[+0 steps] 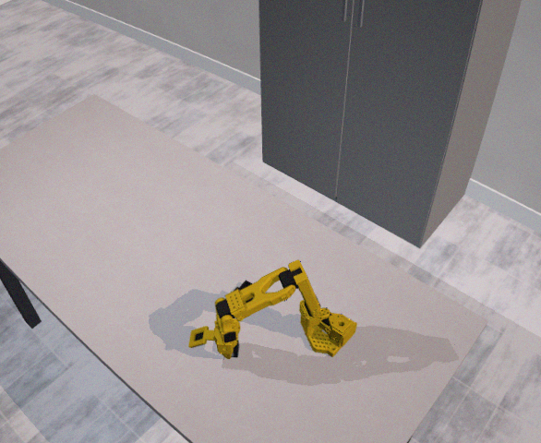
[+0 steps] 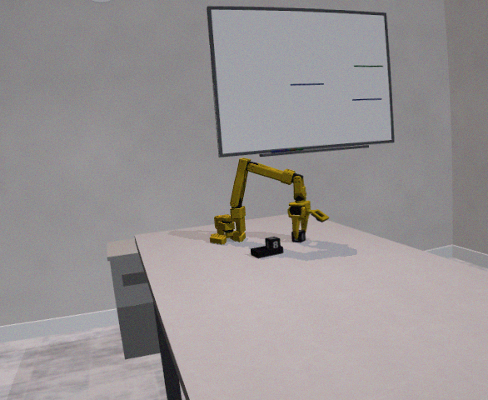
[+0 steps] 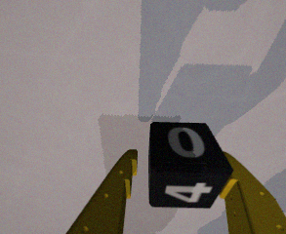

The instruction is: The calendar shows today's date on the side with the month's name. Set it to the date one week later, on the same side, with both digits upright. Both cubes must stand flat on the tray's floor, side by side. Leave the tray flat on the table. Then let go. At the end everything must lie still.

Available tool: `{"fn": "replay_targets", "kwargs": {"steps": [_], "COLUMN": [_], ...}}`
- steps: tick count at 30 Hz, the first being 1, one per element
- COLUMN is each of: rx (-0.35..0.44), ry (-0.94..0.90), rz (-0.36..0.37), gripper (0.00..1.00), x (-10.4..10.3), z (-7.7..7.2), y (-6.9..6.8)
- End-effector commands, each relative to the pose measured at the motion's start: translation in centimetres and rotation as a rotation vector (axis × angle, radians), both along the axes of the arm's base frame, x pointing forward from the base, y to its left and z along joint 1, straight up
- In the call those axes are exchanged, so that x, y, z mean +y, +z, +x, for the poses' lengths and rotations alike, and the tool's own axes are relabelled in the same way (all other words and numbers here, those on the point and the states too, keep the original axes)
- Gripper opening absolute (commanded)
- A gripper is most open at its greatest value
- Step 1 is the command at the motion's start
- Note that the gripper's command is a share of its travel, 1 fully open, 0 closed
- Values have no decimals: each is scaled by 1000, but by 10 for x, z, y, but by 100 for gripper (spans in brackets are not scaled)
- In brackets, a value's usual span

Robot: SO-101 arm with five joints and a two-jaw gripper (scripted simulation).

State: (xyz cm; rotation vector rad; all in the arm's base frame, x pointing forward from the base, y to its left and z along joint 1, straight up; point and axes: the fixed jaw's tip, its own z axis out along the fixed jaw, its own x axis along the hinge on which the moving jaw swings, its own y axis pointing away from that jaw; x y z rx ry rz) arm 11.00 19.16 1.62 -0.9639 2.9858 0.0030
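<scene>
A black cube [image 3: 186,163] with white digits stands on the table, 4 on top and 0 on the side facing the wrist camera. My gripper [image 3: 179,195] is lowered around it, one finger on each side. The right finger touches the cube and a narrow gap shows at the left finger, so the gripper is open. In the exterior view the gripper [image 2: 298,234] reaches down to the table with the cube [image 2: 299,236] between its tips. The black tray [image 2: 266,251] lies flat to the left of it and holds the other cube [image 2: 273,243], which shows an 8. The month's name is too small to read.
The arm's base [image 2: 226,227] stands behind the tray. A grey cabinet [image 1: 356,104] stands on the floor beyond the table. A whiteboard [image 2: 302,79] hangs on the wall. The table edge runs well clear of the gripper [image 1: 230,350] in the top view.
</scene>
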Motion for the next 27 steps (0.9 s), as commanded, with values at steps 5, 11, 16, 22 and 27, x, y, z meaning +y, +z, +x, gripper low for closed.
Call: {"fn": "replay_targets", "kwargs": {"steps": [5, 11, 16, 22, 27], "rx": [-26, -26, -26, -26, -26], "ry": [2, 2, 2, 2, 2], "rz": [43, 43, 42, 42, 42], "gripper": [19, 17, 16, 16, 11], "x": [2, 1, 1, 1, 1], "z": [5, 6, 6, 6, 6], "y": [8, 8, 8, 8, 8]}}
